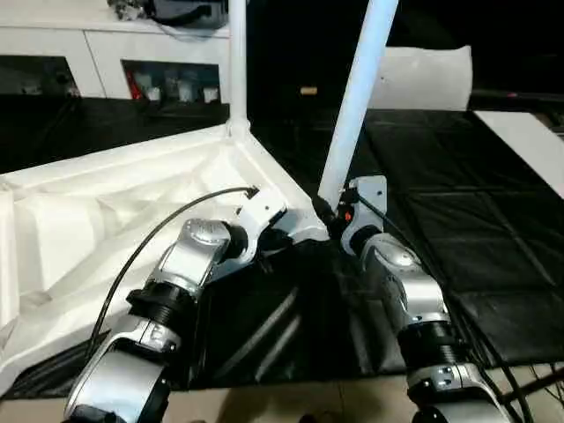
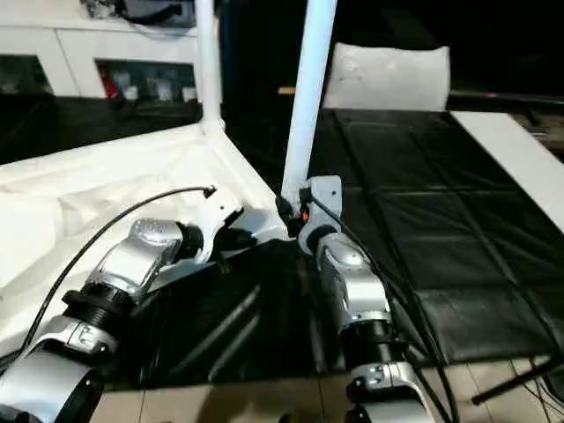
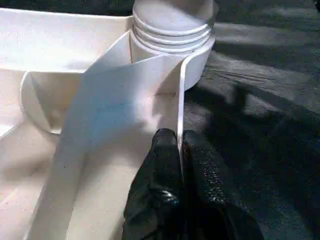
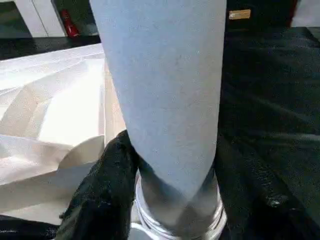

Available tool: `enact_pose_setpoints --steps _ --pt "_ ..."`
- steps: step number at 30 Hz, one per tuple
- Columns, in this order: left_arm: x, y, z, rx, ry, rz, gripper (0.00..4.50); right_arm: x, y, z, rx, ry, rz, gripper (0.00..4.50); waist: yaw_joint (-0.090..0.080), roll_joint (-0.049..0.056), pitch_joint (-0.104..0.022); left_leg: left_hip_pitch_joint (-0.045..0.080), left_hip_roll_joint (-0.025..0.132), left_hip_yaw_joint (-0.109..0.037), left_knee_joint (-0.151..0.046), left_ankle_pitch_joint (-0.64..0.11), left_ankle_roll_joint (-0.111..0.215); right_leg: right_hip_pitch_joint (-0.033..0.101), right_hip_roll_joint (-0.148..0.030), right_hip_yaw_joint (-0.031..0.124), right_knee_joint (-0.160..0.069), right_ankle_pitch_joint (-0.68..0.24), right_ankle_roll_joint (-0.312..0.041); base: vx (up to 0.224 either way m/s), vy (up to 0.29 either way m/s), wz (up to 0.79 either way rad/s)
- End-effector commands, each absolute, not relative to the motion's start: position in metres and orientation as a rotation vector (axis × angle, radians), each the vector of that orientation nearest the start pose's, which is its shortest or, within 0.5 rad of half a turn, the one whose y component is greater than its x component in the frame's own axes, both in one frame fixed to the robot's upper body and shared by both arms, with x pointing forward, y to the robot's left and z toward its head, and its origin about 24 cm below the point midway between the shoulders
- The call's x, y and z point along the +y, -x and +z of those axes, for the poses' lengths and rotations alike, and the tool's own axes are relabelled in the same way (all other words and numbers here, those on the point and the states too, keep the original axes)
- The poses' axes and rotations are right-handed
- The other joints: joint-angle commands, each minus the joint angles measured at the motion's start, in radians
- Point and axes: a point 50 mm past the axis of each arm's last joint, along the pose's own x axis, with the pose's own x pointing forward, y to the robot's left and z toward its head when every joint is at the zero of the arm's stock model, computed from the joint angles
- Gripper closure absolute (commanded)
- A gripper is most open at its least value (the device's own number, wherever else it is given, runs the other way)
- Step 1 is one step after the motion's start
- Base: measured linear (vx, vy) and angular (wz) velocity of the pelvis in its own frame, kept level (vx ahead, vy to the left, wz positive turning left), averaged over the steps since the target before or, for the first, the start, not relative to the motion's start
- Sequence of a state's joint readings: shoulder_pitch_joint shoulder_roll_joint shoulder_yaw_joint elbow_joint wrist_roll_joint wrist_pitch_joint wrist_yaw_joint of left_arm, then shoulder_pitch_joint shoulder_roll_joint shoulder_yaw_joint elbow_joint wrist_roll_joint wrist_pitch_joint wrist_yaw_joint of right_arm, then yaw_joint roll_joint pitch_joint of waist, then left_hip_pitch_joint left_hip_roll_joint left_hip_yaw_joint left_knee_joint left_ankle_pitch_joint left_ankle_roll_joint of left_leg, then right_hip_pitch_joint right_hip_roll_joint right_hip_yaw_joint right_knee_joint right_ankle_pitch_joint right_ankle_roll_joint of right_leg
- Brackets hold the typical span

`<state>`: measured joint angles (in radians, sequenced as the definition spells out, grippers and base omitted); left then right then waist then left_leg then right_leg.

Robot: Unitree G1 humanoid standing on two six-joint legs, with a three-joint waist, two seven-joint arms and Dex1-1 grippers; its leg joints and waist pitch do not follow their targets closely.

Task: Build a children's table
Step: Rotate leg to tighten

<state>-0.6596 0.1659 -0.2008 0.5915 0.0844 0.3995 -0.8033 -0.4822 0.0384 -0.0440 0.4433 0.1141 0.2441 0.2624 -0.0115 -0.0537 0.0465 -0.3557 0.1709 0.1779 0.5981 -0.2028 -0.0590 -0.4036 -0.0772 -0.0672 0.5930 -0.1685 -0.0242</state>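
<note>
The right end effector (image 1: 328, 214) at frame centre grasps the base of a tilted white leg (image 1: 357, 97), which rises to the top edge. The left end effector (image 3: 179, 165) is clenched on the tabletop (image 1: 106, 211) rim beside the threaded corner socket (image 3: 172, 25). The tabletop fills the left, another leg (image 1: 237, 62) upright at its far corner, on the black surface (image 1: 467, 229).

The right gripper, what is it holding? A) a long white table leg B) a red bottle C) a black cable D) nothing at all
A: the right gripper has its black fingers on either side of the white table leg, near its threaded lower end at the tabletop corner.
</note>
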Motion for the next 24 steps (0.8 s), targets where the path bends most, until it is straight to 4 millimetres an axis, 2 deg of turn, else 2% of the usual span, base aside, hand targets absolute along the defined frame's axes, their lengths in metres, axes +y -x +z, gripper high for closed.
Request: enact_pose_setpoints --steps 1,2,3,5,6,7,10,11,12,14,15,18,24 --pt "0.064 -0.339 0.079 0.314 -0.212 -1.041 4.5 -0.055 -0.32 0.046 0.259 -0.195 0.587 1.82 0.008 -0.01 -0.061 0.002 0.055 -0.016 -0.073 -0.136 0.078 0.044 -0.075 0.052 -0.066 -0.216 -0.194 0.067 -0.018 0.04" --pt "0.064 -0.339 0.079 0.314 -0.212 -1.041 4.5 -0.055 -0.32 0.046 0.259 -0.195 0.587 1.58 0.014 -0.013 -0.062 -0.004 0.053 -0.014 -0.07 -0.092 0.099 0.051 -0.076 0.052 -0.059 -0.178 -0.205 0.0 0.0 0.0" --pt "0.069 -0.337 0.077 0.319 -0.225 -1.055 4.5 -0.06 -0.319 0.046 0.246 -0.185 0.599 1.58 0.016 -0.012 -0.062 -0.004 0.052 -0.013 -0.07 -0.081 0.104 0.052 -0.076 0.052 -0.059 -0.168 -0.207 0.0 0.0 0.0" --pt "0.086 -0.329 0.071 0.322 -0.288 -1.122 4.5 -0.08 -0.315 0.046 0.2 -0.132 0.651 1.46 0.023 -0.013 -0.062 -0.009 0.054 -0.014 -0.07 -0.065 0.119 0.059 -0.078 0.051 -0.056 -0.155 -0.206 0.0 0.0 0.0" --pt "0.091 -0.328 0.069 0.33 -0.302 -1.128 4.5 -0.085 -0.314 0.047 0.19 -0.122 0.669 1.37 0.025 -0.011 -0.063 -0.005 0.056 -0.013 -0.068 -0.054 0.128 0.058 -0.078 0.052 -0.054 -0.135 -0.209 0.0 0.0 0.0" --pt "0.095 -0.327 0.068 0.329 -0.319 -1.141 4.5 -0.09 -0.312 0.048 0.185 -0.112 0.688 1.26 0.023 -0.013 -0.063 -0.007 0.055 -0.011 -0.067 -0.05 0.133 0.057 -0.074 0.052 -0.053 -0.126 -0.211 0.0 0.0 0.0" --pt "0.114 -0.319 0.064 0.351 -0.366 -1.235 4.5 -0.116 -0.305 0.054 0.15 -0.046 0.821 1.06 0.026 -0.01 -0.055 -0.002 0.06 -0.013 -0.073 -0.107 0.117 0.052 -0.074 0.051 -0.065 -0.227 -0.198 0.0 0.0 0.0" --pt "0.115 -0.318 0.063 0.353 -0.368 -1.238 4.5 -0.117 -0.305 0.054 0.149 -0.042 0.83 0.95 0.026 -0.012 -0.055 -0.001 0.061 -0.013 -0.073 -0.121 0.11 0.053 -0.073 0.051 -0.066 -0.246 -0.192 0.0 0.0 0.0" --pt "0.121 -0.315 0.062 0.361 -0.393 -1.276 4.5 -0.126 -0.303 0.057 0.144 -0.018 0.882 0.83 0.025 -0.011 -0.054 0.0 0.064 -0.015 -0.075 -0.138 0.094 0.051 -0.074 0.052 -0.065 -0.264 -0.191 0.0 0.0 0.0" --pt "0.126 -0.312 0.062 0.37 -0.411 -1.322 4.5 -0.134 -0.302 0.059 0.146 0.0 0.925 0.68 0.024 -0.013 -0.053 0.002 0.065 -0.015 -0.075 -0.144 0.088 0.049 -0.073 0.053 -0.064 -0.262 -0.194 0.0 0.0 0.0" --pt "0.129 -0.309 0.061 0.378 -0.414 -1.347 4.5 -0.138 -0.301 0.061 0.146 0.009 0.955 0.68 0.025 -0.012 -0.051 0.006 0.064 -0.014 -0.076 -0.161 0.082 0.044 -0.072 0.053 -0.066 -0.274 -0.197 0.0 0.0 0.0" --pt "0.138 -0.301 0.062 0.398 -0.423 -1.45 4.5 -0.148 -0.299 0.065 0.173 0.045 1.089 0.38 0.027 -0.018 -0.051 0.004 0.065 -0.015 -0.076 -0.166 0.081 0.048 -0.076 0.053 -0.065 -0.292 -0.197 0.0 0.0 0.0" --pt "0.149 -0.289 0.061 0.457 -0.467 -1.615 4.5 -0.157 -0.291 0.071 0.232 0.106 1.369 0.38 0.035 -0.024 -0.052 0.005 0.066 -0.013 -0.071 -0.148 0.092 0.046 -0.078 0.054 -0.059 -0.263 -0.217 0.0 0.0 0.0"
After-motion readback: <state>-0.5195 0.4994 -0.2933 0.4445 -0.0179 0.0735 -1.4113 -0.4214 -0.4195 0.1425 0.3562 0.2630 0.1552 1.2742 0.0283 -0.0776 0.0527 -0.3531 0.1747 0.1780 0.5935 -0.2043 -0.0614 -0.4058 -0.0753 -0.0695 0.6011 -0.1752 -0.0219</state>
